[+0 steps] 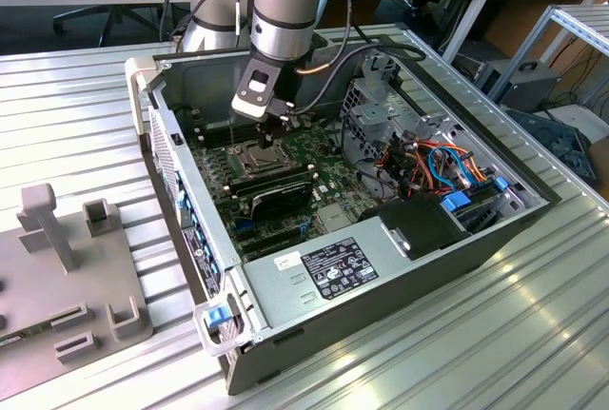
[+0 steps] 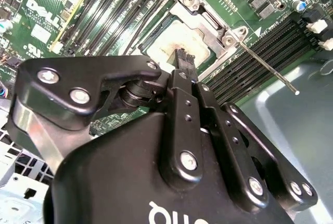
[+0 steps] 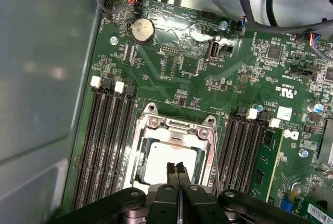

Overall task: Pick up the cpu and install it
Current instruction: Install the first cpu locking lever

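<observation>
A big silver desk (image 1: 76,96) with long ridges carries everything. In the middle of the exterior view, an open computer case (image 1: 381,320) lies on it with its side off. The grey robot arm (image 1: 285,1) comes down from the upper middle of that view and reaches into the case. Low on the exterior view's left sits a grey stand (image 1: 67,267) with blocks and a post. Inside the case, by its near wall, is a grey power box (image 1: 300,303). It has a black sticker (image 1: 338,267) full of small white print and signs.

A green board (image 3: 177,63) covers the floor of the case. White letters and a white logo are printed on it. Long black slots (image 3: 104,141) run along both sides of a shiny metal frame (image 3: 151,125).

The black hand (image 3: 176,169) hangs right over that frame. Its two fingers are pressed together, tip to tip.

The cpu (image 3: 156,156) lies flat inside the frame with its dull metal top facing up. It is square, so no side is the long one. Its edges run the same way as the frame and the slots. In both wrist views it sits right under the fingertips. I cannot tell if the tips touch it.

A thin metal rod (image 2: 265,65) sticks out from one corner of the frame, over the slots. A round silver battery (image 3: 141,30) sits farther off on the board.
</observation>
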`<act>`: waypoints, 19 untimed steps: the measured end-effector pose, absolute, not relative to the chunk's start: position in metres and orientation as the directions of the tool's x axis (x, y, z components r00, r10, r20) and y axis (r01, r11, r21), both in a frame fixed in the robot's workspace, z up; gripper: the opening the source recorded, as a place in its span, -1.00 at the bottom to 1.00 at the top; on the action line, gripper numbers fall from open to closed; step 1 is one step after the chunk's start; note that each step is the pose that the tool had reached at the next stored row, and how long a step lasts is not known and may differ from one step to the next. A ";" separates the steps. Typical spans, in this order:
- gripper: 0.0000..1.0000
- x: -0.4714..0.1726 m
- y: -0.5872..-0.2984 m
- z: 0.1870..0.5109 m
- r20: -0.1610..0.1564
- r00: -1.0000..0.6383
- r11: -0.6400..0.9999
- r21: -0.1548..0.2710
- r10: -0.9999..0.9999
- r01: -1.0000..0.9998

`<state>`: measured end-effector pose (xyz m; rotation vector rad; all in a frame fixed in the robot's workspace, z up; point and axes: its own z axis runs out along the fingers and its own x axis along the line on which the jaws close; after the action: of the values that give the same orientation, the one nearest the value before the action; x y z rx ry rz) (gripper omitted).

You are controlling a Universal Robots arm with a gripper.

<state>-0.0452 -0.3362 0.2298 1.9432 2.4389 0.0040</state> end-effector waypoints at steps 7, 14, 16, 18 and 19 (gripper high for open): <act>-0.79 -0.045 -0.336 0.230 -0.017 -0.366 0.367 0.016 0.930 0.930; -0.79 -0.045 -0.336 0.230 -0.017 -0.404 0.404 0.016 0.915 0.915; -0.79 -0.045 -0.336 0.230 -0.017 -0.461 0.461 0.016 0.887 0.887; -0.79 -0.045 -0.336 0.230 -0.017 -0.495 0.495 0.016 0.869 0.868; -0.79 -0.045 -0.336 0.230 -0.017 -0.512 0.512 0.016 0.859 0.859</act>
<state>-0.0452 -0.3362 0.2295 1.5409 2.7118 0.0095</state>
